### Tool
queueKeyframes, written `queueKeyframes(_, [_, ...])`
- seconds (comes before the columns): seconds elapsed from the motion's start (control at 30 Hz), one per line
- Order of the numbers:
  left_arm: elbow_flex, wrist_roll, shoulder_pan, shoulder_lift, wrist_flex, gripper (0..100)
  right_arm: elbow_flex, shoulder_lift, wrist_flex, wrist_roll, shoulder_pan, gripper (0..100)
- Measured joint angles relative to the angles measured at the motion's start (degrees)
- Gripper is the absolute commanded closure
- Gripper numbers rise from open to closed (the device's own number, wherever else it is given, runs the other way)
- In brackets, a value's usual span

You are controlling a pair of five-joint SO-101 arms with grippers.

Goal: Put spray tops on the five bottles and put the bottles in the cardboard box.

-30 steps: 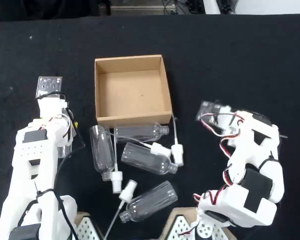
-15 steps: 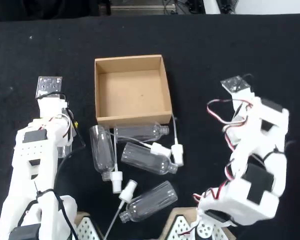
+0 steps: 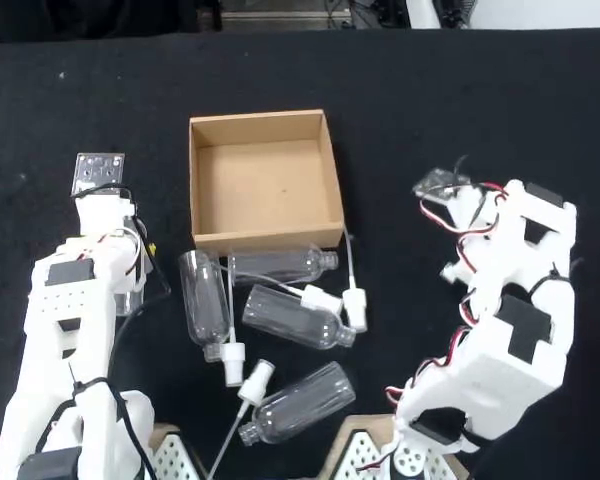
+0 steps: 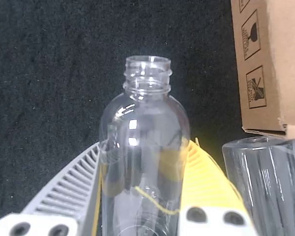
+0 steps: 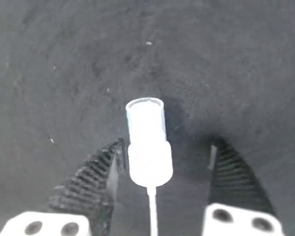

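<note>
- High view: the cardboard box (image 3: 266, 240) stands open on the black table (image 3: 480, 90).
- Four lying bottles (image 3: 292, 318) are clustered just in front of the box's near wall. All are clear, and their necks are bare.
- Four loose spray tops (image 3: 355, 303) lie among them, some touching a bottle, their thin tubes trailing over the cloth.
- Left wrist view: the left gripper (image 4: 146, 144) is clamped on a held bottle (image 4: 145, 123), with the grey finger on one side and the yellow finger on the other. The bottle's open, uncapped neck points away from the wrist. The box wall (image 4: 265, 64) is near it, and one of the lying bottles (image 4: 260, 187) is just beside it.
- Right wrist view: the right gripper (image 5: 167, 142) has its jaws spread. A white spray top (image 5: 147, 147) sits between them, against one dark finger and with a clear gap to the other.
- That top rests on the table.
- In the high view the right gripper (image 3: 438, 185) is over bare cloth, well to the side of the box.
</note>
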Motion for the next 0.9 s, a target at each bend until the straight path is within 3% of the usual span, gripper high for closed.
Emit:
queueKeyframes(0.07, [0.0,0.0,0.0,0.0,0.0,97,0.0,0.0,0.0,3.87,0.44,98.8])
queueKeyframes(0.23, [0.0,0.0,0.0,0.0,0.0,97,0.7,0.0,0.0,5.98,2.11,98.7])
queueKeyframes(0.33, [0.0,0.0,0.0,0.0,0.0,97,0.53,-0.53,0.18,3.08,3.43,98.8])
queueKeyframes(0.57, [-3.08,0.0,0.0,0.0,-1.32,97,-2.37,-15.47,0.44,-21.1,2.99,98.8])
queueKeyframes(0.9, [-13.36,0.0,1.85,0.0,-1.93,97,-2.64,-41.41,0.44,-56.09,-14.59,98.8])
